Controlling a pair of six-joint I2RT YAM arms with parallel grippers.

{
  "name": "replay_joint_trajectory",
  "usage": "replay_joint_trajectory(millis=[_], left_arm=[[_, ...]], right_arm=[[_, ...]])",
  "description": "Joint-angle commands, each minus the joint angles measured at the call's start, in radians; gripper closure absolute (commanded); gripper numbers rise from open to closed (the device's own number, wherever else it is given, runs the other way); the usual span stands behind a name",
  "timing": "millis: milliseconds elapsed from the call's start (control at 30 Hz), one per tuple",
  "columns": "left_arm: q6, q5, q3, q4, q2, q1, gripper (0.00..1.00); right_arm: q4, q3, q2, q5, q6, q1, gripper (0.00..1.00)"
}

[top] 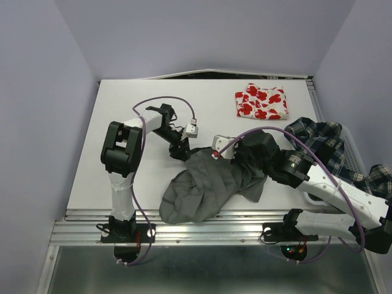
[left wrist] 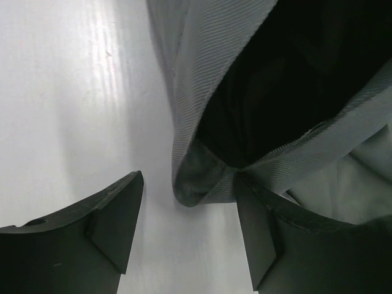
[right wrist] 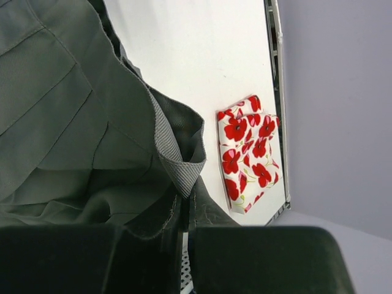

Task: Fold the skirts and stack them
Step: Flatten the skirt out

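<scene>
Jaws: parted on left gripper [left wrist: 188,184], straddling waistband of grey skirt [top: 205,187]; pinched onto same skirt on right gripper [right wrist: 184,239]. Lies crumpled near middle of table [top: 122,98], red-print skirt [top: 262,102] folded behind. Risks uneven fold through closing left on single layer only.

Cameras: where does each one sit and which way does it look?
Top external: above and behind the arms, looking down on the table; left arm and right arm show.
Left wrist: on the left arm, looking down at the grey skirt; open left claw shows.
Right wrist: on the right arm, looking across the table; right claw pinches the grey skirt.
Shared: top and right wrist both show the flowered skirt.
</scene>
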Motion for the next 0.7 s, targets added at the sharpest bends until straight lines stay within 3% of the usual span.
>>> replay_joint_trajectory(millis=[0, 33, 100, 233, 267, 500, 667], left_arm=[[0.124, 0.041, 0.054, -0.158, 0.017, -0.010, 0.33], [0.136, 0.042, 0.057, -0.189, 0.024, -0.010, 0.42], [0.162, 0.050, 0.053, -0.212, 0.021, -0.009, 0.51], [0.179, 0.052, 0.028, -0.226, -0.029, -0.007, 0.93], [0.175, 0.050, 0.028, -0.233, -0.041, -0.004, 0.99], [-0.009, -0.014, 0.161, -0.249, -0.178, 0.152, 1.00], [-0.199, -0.086, 0.447, -0.240, -0.264, 0.310, 1.00]], right_arm=[[0.037, 0.001, -0.012, 0.033, 0.007, -0.001, 0.99], [0.038, -0.001, -0.013, 0.036, 0.006, -0.001, 0.99], [0.037, -0.004, -0.015, 0.037, 0.001, -0.001, 0.99], [0.037, -0.010, -0.023, 0.042, -0.008, -0.001, 0.99], [0.037, -0.009, -0.024, 0.048, -0.008, -0.001, 0.99], [0.086, 0.039, -0.004, 0.070, -0.024, -0.064, 0.99], [0.204, 0.186, 0.121, -0.057, -0.001, -0.254, 0.99]])
